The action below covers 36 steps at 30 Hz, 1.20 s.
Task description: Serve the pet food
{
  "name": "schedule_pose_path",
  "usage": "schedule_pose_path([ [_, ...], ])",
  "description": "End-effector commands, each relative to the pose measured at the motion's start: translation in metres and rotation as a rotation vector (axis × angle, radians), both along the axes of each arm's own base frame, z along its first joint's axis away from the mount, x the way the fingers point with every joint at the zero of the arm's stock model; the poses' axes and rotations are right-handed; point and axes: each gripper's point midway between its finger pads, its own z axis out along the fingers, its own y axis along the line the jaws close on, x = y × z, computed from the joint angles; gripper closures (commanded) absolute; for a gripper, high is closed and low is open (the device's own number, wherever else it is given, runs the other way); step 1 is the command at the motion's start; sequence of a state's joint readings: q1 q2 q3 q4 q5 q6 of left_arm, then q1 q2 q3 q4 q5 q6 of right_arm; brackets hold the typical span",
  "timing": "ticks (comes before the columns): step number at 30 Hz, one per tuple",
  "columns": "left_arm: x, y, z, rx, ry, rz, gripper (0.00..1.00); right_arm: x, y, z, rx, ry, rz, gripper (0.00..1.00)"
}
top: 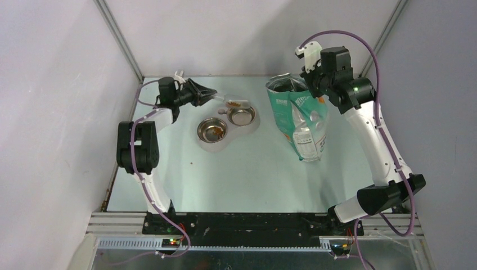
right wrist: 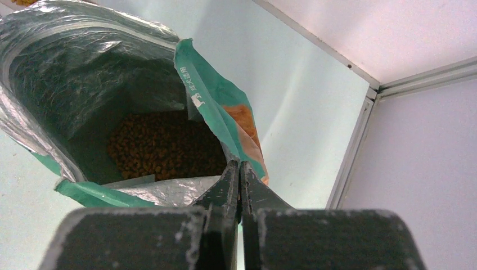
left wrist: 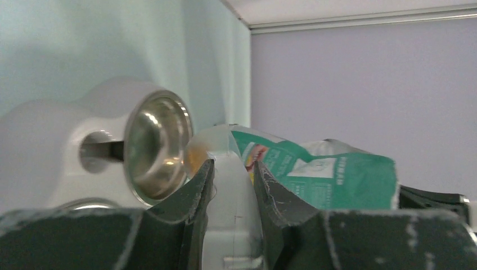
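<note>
Presently mid-serve, with scoop (top: 232, 102) of pet food (top: 237, 104) clamped in left gripper (top: 212, 97) over far bowl (top: 252, 117), bag (top: 301, 121) rim pinched by right gripper (right wrist: 240, 174); needs tipping next.

white chinese characters on the bag (right wrist: 194, 84) flap, unreadable.

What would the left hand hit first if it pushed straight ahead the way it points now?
The left hand grips the scoop, so the scoop's tip leads. Straight ahead stands the open bag, probably the first contact; the bowl seems to lie below that line, though depth is unclear.
</note>
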State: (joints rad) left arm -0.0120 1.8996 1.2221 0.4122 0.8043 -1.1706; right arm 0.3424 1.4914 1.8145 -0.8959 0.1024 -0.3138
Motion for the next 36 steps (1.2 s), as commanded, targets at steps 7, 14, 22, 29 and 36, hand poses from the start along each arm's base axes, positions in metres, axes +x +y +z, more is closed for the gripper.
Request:
schedule_pose_path([
  [7, 0.011, 0.020, -0.002, 0.304, -0.123, -0.009, 1.00, -0.002, -0.008, 0.037, 0.051, -0.139, -0.036, 1.00],
  [14, 0.008, 0.019, 0.000, 0.518, -0.154, -0.055, 1.00, -0.003, -0.009, 0.035, 0.061, -0.142, -0.031, 1.00],
  [22, 0.001, 0.003, 0.030, 0.734, -0.296, -0.153, 1.00, -0.003, -0.006, 0.047, 0.095, -0.167, -0.023, 1.00],
  [29, -0.007, -0.012, 0.089, 0.864, -0.446, -0.203, 1.00, -0.004, -0.003, 0.065, 0.132, -0.199, -0.016, 1.00],
  [36, -0.029, -0.024, 0.193, 0.777, -0.628, -0.110, 1.00, -0.009, 0.010, 0.083, 0.206, -0.203, 0.014, 1.00],
])
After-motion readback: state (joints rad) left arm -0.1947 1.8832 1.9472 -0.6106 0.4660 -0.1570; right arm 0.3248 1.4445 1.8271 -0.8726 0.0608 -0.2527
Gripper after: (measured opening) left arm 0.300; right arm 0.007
